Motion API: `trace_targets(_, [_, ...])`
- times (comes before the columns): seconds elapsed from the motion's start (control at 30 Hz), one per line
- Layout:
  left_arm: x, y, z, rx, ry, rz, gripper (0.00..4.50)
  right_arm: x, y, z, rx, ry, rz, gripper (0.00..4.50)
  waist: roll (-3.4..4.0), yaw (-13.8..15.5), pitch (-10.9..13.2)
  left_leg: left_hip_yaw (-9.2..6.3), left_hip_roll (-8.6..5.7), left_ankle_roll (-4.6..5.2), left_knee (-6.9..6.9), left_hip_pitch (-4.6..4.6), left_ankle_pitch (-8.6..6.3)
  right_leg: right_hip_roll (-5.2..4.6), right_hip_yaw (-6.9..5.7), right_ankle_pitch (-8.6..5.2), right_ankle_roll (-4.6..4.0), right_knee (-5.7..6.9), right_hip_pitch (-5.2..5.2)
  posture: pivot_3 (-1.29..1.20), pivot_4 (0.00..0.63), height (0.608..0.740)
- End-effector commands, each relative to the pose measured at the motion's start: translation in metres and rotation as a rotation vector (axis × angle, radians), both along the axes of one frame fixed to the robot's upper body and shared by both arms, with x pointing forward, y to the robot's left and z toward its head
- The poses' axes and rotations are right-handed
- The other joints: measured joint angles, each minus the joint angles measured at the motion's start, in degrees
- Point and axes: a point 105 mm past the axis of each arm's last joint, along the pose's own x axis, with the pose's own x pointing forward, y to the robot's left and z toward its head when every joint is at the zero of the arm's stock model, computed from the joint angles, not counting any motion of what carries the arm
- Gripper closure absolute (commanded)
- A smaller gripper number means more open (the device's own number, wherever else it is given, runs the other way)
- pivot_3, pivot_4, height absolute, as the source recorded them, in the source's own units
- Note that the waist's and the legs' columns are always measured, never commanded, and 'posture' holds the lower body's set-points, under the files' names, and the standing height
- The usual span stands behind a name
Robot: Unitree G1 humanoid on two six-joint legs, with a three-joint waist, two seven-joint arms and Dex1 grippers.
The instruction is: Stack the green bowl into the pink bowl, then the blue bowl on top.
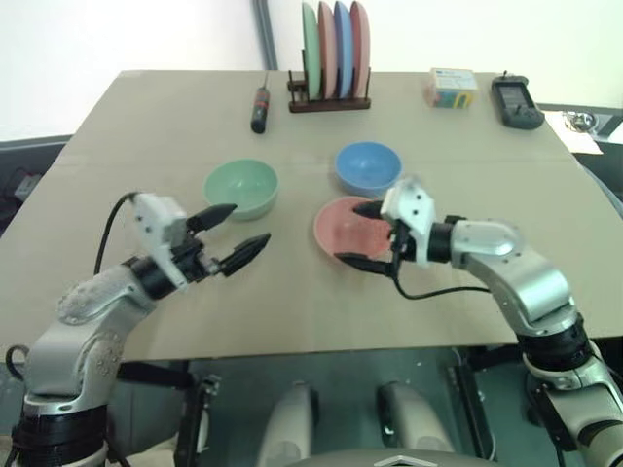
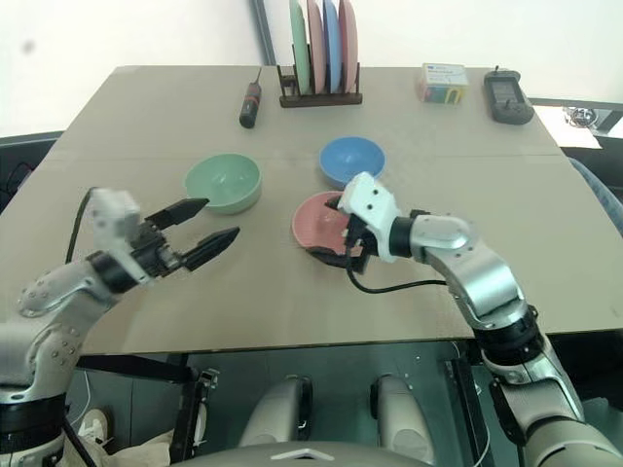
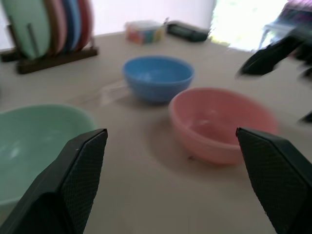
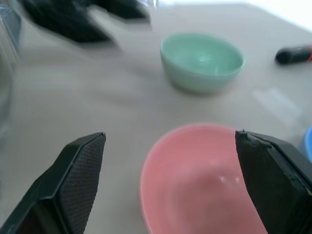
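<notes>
Pink bowl (image 1: 343, 227) partly behind right tool (image 1: 367, 234)

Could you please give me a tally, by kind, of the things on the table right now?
Bowls: 3, the green bowl, the pink bowl, the blue bowl
Plates standing in the rack: 4
Plate racks: 1
Screwdrivers: 1
Small colourful boxes: 1
Black handheld devices: 1
Total: 11
</notes>
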Motion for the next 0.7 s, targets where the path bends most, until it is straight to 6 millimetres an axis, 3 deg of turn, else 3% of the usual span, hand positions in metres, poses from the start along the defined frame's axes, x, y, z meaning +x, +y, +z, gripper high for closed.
trace_targets(0.03, [0.018,-0.003,0.014,0.254,-0.01,0.124,0.0,-0.007,-0.013,0.025,0.093,-0.077,-0.012,0.07,-0.01,-0.2,0.0,-0.01,0.0,0.0,0.01,0.0,0.0,0.0,-0.01,0.0,0.01,0.03,0.0,0.0,0.15,0.74])
trace_targets(0.23, [0.051,-0.016,0.006,0.621,0.08,0.136,0.0,-0.006,-0.019,0.031,0.107,-0.142,-0.05,0.07,0.01,-0.5,0.0,-0.03,-0.05,-0.01,-0.03,0.02,0.0,0.01,-0.01,-0.08,0.1,0.15,-0.05,0.0,0.15,0.74])
trace_targets(0.33, [0.065,-0.021,-0.002,0.698,0.142,0.162,0.0,-0.007,-0.023,0.026,0.082,-0.161,-0.077,0.07,0.02,-0.7,0.1,0.04,-0.04,-0.01,-0.09,-0.01,0.0,0.02,0.07,-0.04,0.04,0.14,-0.14,0.0,0.15,0.74])
trace_targets(0.47, [0.074,-0.022,-0.005,0.719,0.185,0.173,0.82,-0.009,-0.03,0.025,0.082,-0.17,-0.113,0.0,0.0,-0.7,0.1,0.01,-0.05,0.0,-0.09,-0.16,0.0,0.04,0.05,-0.03,0.02,0.19,-0.28,0.0,0.15,0.74])
trace_targets(0.57, [0.079,-0.023,-0.007,0.733,0.191,0.154,1.94,-0.01,-0.036,0.025,0.079,-0.179,-0.135,0.0,-0.01,-0.7,0.1,0.02,-0.04,0.0,-0.09,-0.18,0.0,0.04,0.07,-0.03,0.03,0.21,-0.32,0.0,0.15,0.74])
trace_targets(0.7, [0.082,-0.028,-0.005,0.73,0.195,0.12,3.1,-0.012,-0.044,0.025,0.068,-0.194,-0.155,0.0,-0.01,-0.5,0.1,0.02,-0.05,0.0,-0.04,-0.18,0.0,0.04,0.07,-0.06,0.05,0.29,-0.33,0.0,0.15,0.74])
